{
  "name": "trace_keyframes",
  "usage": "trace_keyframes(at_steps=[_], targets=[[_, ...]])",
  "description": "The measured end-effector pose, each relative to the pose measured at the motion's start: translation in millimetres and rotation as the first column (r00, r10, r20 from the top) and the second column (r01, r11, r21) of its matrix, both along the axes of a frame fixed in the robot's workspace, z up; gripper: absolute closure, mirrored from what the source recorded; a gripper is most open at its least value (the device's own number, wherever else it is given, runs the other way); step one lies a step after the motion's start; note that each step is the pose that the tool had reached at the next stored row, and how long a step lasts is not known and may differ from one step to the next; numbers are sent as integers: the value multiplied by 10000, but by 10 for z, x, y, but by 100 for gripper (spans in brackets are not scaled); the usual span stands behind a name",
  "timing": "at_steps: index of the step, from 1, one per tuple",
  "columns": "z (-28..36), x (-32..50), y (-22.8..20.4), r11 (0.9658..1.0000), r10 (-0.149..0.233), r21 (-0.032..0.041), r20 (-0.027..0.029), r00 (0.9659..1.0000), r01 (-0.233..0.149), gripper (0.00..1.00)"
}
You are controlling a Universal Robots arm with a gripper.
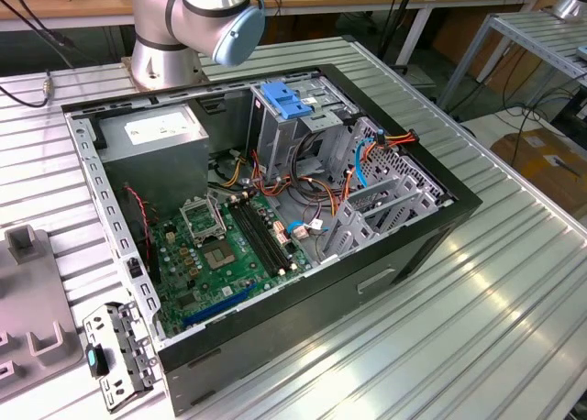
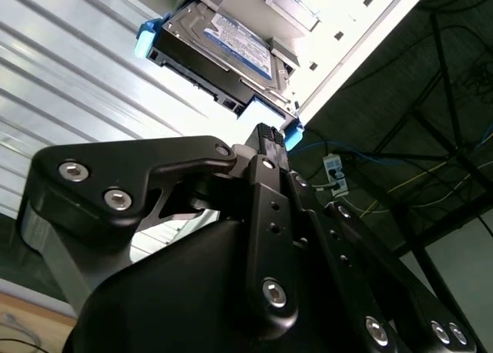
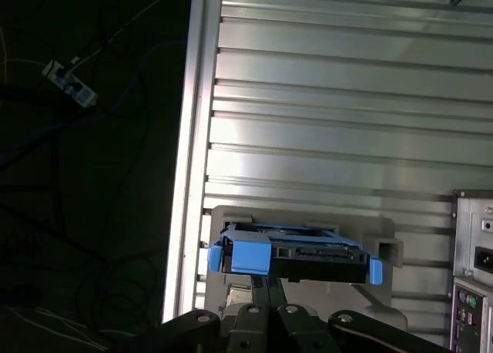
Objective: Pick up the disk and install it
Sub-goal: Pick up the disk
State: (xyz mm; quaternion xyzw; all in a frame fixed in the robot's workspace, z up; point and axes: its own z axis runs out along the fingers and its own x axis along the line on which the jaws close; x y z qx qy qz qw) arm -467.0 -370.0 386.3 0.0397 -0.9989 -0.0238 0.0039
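Disk [image 2: 202,48] isn't picked up or installed. It stands upright in a grey holder [image 3: 300,214] right at the bench [image 3: 347,99] edge, just beside the rear panel of the PC case [image 1: 413,246].

Blue handle [image 3: 246,257] faces the gripper [image 2: 268,131], probably so it can come in from off the bench edge with nothing in the way.

Gripper: the 2 fingers are pressed nearly together, tips right at the handle end. Can't tell if they're pinching it or just touching.

The case lies on its side with the panel off, so I'd say the drive cage [image 1: 303,117] is meant to be reached from above.

Writing: there's a white-and-blue label [image 2: 248,38] on the disk and a white label [image 1: 156,127] on the grey power supply. Print on both is too small to read.
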Motion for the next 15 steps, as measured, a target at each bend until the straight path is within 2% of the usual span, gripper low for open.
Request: trace_keyframes(at_steps=[15], targets=[[0,0,0,10000,75,1,0,10000,-75,89]])
